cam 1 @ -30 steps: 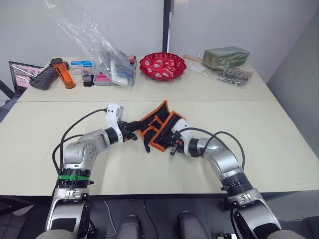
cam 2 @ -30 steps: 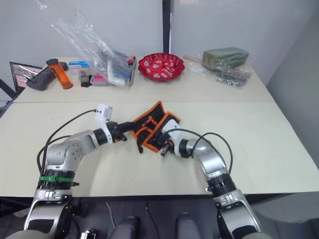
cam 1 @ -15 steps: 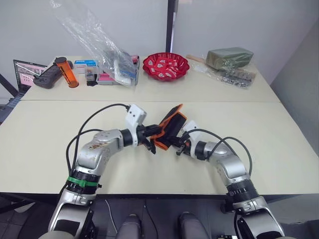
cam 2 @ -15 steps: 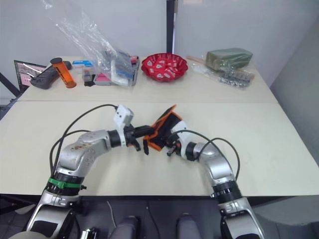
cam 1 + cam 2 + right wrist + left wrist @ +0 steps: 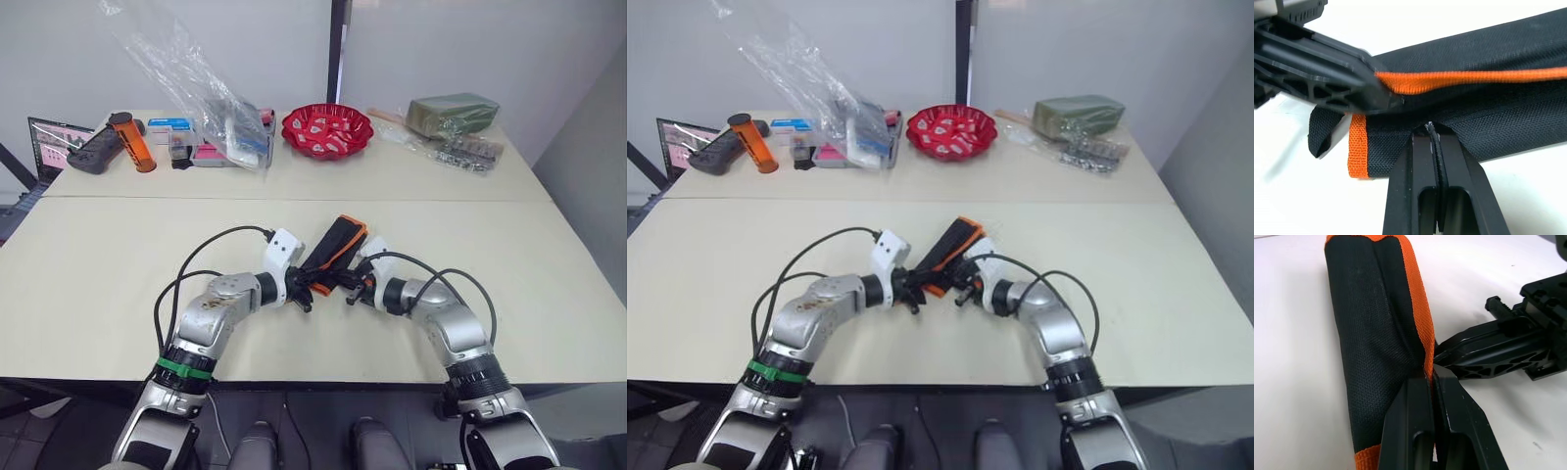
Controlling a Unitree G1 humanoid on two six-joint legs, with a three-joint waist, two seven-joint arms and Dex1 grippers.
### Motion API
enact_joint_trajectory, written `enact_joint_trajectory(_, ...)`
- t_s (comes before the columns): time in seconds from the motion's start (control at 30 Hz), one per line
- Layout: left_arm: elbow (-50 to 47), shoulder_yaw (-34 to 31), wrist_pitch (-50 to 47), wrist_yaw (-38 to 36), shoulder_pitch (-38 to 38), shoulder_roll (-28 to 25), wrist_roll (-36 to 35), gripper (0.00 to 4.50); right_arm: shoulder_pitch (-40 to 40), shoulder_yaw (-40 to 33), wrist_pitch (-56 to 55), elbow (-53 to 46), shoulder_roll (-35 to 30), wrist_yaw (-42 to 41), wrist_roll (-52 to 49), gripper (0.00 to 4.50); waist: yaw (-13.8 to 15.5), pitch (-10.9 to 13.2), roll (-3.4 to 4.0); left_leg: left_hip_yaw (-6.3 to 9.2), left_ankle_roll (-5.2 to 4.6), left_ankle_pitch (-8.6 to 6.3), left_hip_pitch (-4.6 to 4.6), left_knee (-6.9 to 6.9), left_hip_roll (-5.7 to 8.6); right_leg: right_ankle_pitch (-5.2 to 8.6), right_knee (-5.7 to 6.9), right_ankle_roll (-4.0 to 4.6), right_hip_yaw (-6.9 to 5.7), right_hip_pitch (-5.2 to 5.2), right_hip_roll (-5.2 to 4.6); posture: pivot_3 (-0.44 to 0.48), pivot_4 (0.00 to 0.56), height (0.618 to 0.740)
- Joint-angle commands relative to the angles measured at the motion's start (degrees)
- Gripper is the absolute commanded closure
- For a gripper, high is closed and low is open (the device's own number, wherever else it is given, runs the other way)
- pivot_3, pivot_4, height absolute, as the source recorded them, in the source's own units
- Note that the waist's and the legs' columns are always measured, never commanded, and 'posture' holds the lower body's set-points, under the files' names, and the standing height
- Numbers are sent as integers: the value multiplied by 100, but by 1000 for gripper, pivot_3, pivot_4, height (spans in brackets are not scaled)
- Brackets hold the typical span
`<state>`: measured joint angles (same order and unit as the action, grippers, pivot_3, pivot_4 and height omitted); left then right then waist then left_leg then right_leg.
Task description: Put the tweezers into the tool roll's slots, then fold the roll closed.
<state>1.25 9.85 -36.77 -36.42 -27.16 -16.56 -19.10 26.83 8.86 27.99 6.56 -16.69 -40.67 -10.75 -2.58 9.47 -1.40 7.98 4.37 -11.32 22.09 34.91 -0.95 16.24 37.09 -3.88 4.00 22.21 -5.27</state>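
Both arms are reaching inward, wrists nearly meeting. The left black two-fingered gripper [image 5: 1430, 377] is pinching the orange-edged black fabric tool roll [image 5: 1376, 333]; the right black two-fingered gripper [image 5: 1434, 131] is clamping its opposite edge.

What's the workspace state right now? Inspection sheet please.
Surface: cream table, bare near the arms.
Job's things: tool roll folded into a narrow bundle; tweezers nothing seen.
Clutter: red bowl, plastic bag, orange cylinder, green bundle along the far edge.
Grippers: left gripper and right gripper both pinch the roll's edge.
Cables: black cable loops over each forearm.
Surroundings: grey wall.
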Motion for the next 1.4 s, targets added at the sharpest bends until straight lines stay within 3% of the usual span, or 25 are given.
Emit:
enact_joint_trajectory(0.03,91,46,-6,-73,85,103,-16,4473,-10,-178,154,-286,-120,50,-104,4500,13,0,0,0,0,0,1,1,0,0,0,0,0,0,0,0,150,740)
enact_joint_trajectory(0.23,389,262,31,-87,113,27,300,4473,113,-454,466,-743,-450,-66,-397,4500,15,0,0,0,0,0,2,2,3,0,-1,-1,0,0,-1,0,150,740)
enact_joint_trajectory(0.47,298,227,-102,-143,235,39,196,4473,728,-968,981,-933,-327,-95,-1190,4500,-8,-1,2,0,-1,0,-6,-3,0,0,0,-1,0,-3,1,0,150,740)
enact_joint_trajectory(0.67,370,210,-120,-146,115,94,231,4473,1413,-468,499,654,3,296,-476,4500,2,-2,3,0,-1,0,-4,-2,0,0,0,0,-1,-4,0,0,150,740)
enact_joint_trajectory(0.9,131,-84,-263,-116,40,232,-41,4473,1499,-96,-234,2521,210,500,233,4500,-11,-4,6,0,-1,0,-6,-3,2,0,0,1,0,-3,-1,0,150,740)
enact_joint_trajectory(1.17,-1040,-884,-1082,-524,124,-258,-1066,1894,1650,-37,-761,3567,296,495,443,4500,-76,-7,7,0,0,0,-54,-3,-2,2,5,-4,0,-46,3,0,150,740)
enact_joint_trajectory(1.33,-997,-1224,-782,-772,-137,-710,-1214,211,1655,-6,-835,3627,297,391,433,4500,-79,-7,8,0,0,-1,-97,-10,-2,21,-6,-35,-1,-94,2,0,150,740)
enact_joint_trajectory(1.37,-866,-1225,-617,-850,-229,-747,-1165,26,1648,-7,-842,3625,290,381,433,4500,-71,-7,8,0,0,-1,-97,-9,-2,23,-8,-37,-2,-96,2,0,150,740)
enact_joint_trajectory(1.4,-657,-1214,-461,-898,-353,-747,-1104,397,1640,-15,-853,3610,278,365,426,4500,-69,-7,8,0,0,-1,-96,-8,-1,23,-8,-38,-2,-96,1,0,150,740)
